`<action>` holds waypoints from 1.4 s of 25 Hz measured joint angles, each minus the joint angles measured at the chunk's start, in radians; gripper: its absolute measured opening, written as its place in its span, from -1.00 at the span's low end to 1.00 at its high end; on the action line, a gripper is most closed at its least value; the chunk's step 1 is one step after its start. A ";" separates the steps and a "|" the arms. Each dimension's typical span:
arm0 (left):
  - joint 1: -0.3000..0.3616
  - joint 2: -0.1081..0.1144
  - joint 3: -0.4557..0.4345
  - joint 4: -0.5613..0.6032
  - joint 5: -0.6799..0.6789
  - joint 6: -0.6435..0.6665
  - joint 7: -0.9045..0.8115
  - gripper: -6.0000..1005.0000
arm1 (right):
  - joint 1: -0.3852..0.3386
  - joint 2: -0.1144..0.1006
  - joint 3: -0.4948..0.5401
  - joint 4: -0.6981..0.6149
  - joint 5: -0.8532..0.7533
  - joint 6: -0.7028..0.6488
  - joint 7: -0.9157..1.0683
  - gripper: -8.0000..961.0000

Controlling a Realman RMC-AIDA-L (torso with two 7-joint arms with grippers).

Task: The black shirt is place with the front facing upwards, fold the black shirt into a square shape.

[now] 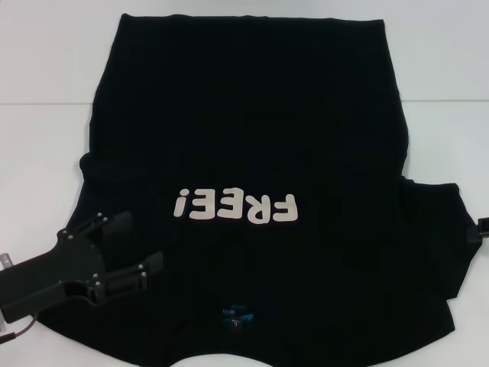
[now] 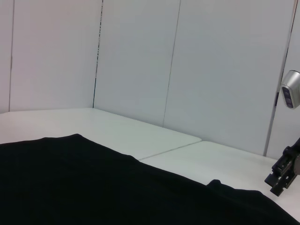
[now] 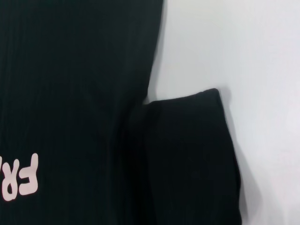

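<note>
The large black cotton T-shirt (image 1: 252, 138) with white "FREE!" lettering lies flat, front up, across the middle of the white tabletop (image 1: 46, 61), collar toward the near edge. The left gripper (image 1: 122, 248) hovers over the shirt's near left sleeve, its 2 fingers spread and holding nothing. The right gripper (image 2: 283, 176) waits by the right sleeve (image 3: 187, 154); its fingers are partly open. The cloth looks soft, light and limp, so sleeve hems and shoulder seams seem the best holds.

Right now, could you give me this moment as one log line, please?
shirt: flat, left sleeve folded in | left tool: open over left sleeve | right tool: at right sleeve edge
</note>
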 joint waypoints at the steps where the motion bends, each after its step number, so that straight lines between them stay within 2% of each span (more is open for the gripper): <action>1: 0.000 0.000 0.000 0.000 0.000 0.000 0.000 0.83 | 0.002 0.001 -0.001 0.000 0.000 0.002 0.000 0.28; 4: 0.000 0.000 0.000 0.000 0.000 0.000 0.000 0.83 | 0.011 0.003 -0.001 0.002 -0.001 0.008 0.000 0.58; 7: 0.000 0.000 0.000 0.000 0.000 0.000 0.000 0.83 | 0.019 0.005 -0.002 0.006 -0.001 0.015 0.000 0.67; 21: 0.000 0.000 0.000 0.000 0.000 0.000 0.001 0.83 | 0.030 0.014 -0.028 0.014 -0.008 0.056 0.000 0.67; 28: 0.000 0.000 0.000 0.000 0.000 -0.001 0.004 0.83 | 0.039 0.026 -0.048 0.022 -0.008 0.081 0.000 0.67; 35: 0.001 0.000 0.000 0.000 0.000 -0.002 0.004 0.83 | 0.043 0.026 -0.063 0.039 -0.008 0.101 0.000 0.67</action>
